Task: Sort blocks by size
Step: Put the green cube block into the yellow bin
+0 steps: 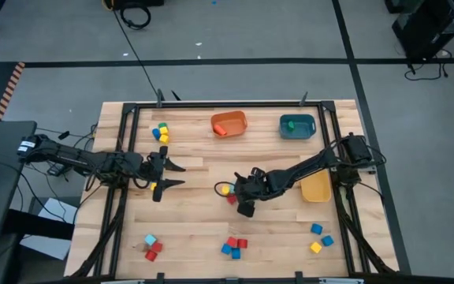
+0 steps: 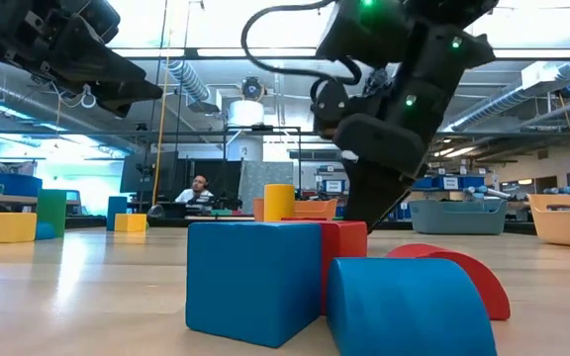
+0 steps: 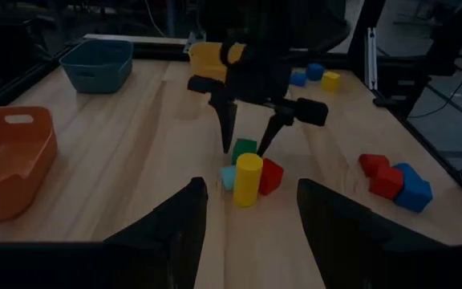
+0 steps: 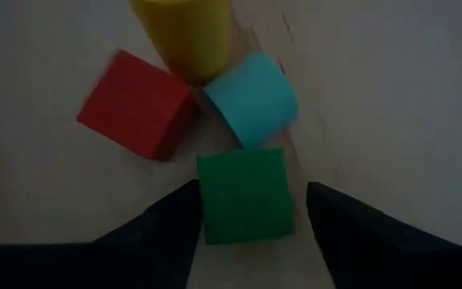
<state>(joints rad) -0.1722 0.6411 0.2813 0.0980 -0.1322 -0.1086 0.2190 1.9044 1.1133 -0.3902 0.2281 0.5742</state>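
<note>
Green cube (image 4: pixel 244 195) (image 1: pixel 231 192): nearest my right wrist camera, on the tabletop (image 1: pixel 195 221) at centre, between my right jaws, which stand open astride it, nothing gripped yet. Neighbours: red cube (image 4: pixel 137 104), light-blue block (image 4: pixel 252 97), yellow cylinder (image 4: pixel 181 30). Left jaws (image 1: pixel 173 174): open, empty, waiting left of centre. Sorted, by my reckoning: one green piece in the teal bin (image 1: pixel 297 126), one orange piece in the orange bin (image 1: pixel 228 123). Outstanding: four loose clusters elsewhere on the tabletop; most blocks remain.
</note>
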